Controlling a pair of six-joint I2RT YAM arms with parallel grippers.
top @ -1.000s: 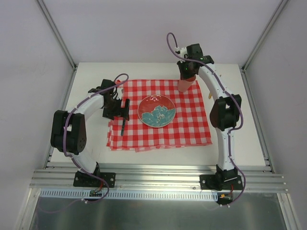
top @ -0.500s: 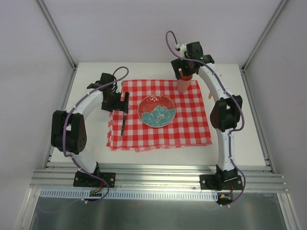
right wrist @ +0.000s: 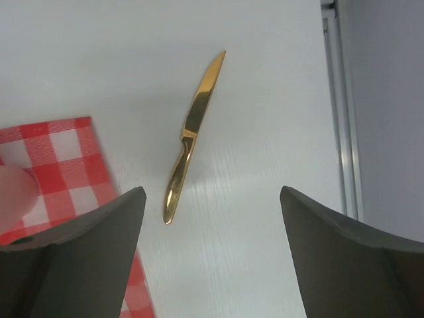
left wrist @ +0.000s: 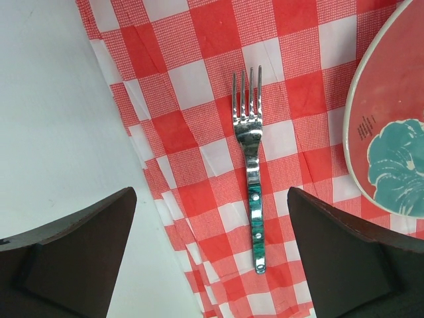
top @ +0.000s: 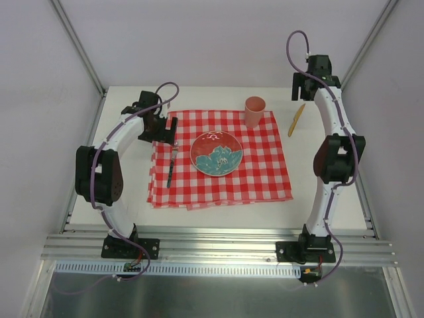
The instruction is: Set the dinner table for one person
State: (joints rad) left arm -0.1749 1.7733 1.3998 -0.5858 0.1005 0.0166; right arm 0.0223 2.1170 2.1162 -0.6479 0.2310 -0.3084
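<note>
desk (top: pixel 205 99): white, rail-edged, carrying checked cloth (top: pixel 265 179) as place mat.
plate (top: pixel 216 154): centred on cloth.
fork (left wrist: pixel 252 192): left of plate.
cup (top: pixel 254 111): far right corner of cloth.
gold knife (right wrist: pixel 192 139): on bare desk, off the cloth, likely next.
left fingers (left wrist: pixel 66 258): spread above fork, empty.
right fingers (right wrist: pixel 73 258): spread above knife, empty.

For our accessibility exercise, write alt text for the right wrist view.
A gold knife lies on the bare white dinner table, beside the corner of a red-and-white checked cloth. The right gripper hangs open above it.
</note>
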